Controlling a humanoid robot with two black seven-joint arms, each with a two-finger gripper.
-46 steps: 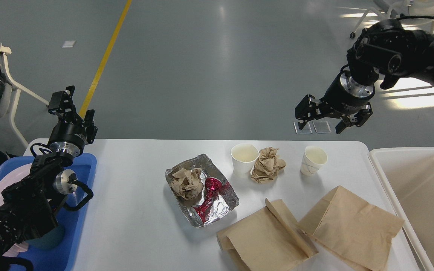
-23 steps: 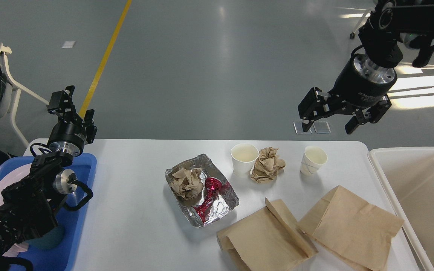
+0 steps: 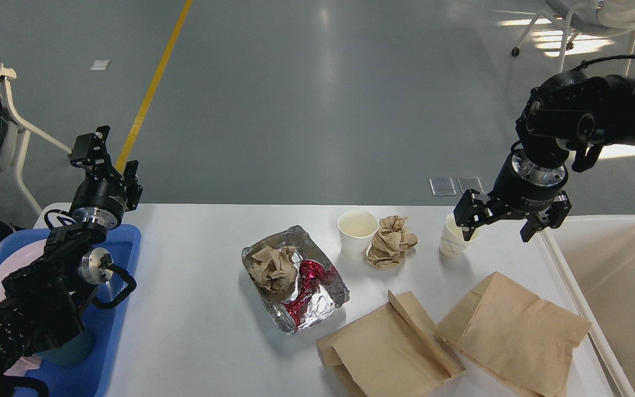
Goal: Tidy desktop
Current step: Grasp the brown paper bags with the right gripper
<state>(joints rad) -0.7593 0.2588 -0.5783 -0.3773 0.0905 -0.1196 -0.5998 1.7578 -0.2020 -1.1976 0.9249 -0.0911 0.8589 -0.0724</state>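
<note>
The white desktop (image 3: 196, 320) holds a foil tray (image 3: 328, 300) with crumpled brown paper (image 3: 274, 268) and a red wrapper (image 3: 309, 274) in it. Behind it stand a white paper cup (image 3: 357, 231), a ball of brown paper (image 3: 392, 241) and a second, dented paper cup (image 3: 451, 242). Two flat brown paper bags (image 3: 389, 353) (image 3: 516, 331) lie at the front. My right gripper (image 3: 498, 225) is open and empty, hanging just right of the second cup, with its left finger in front of the cup's rim. My left gripper (image 3: 107, 160) is open and empty above the table's far left corner.
A blue plastic tray (image 3: 124, 242) holding a pale plate (image 3: 14, 264) sits at the left edge, under my left arm. A deep off-white bin (image 3: 615, 286) stands at the right edge. White chairs stand on the grey floor at the far left and far right.
My right gripper has come down and moved right, from high beyond the table's far edge to beside the second cup. The left arm and the objects have not moved.
</note>
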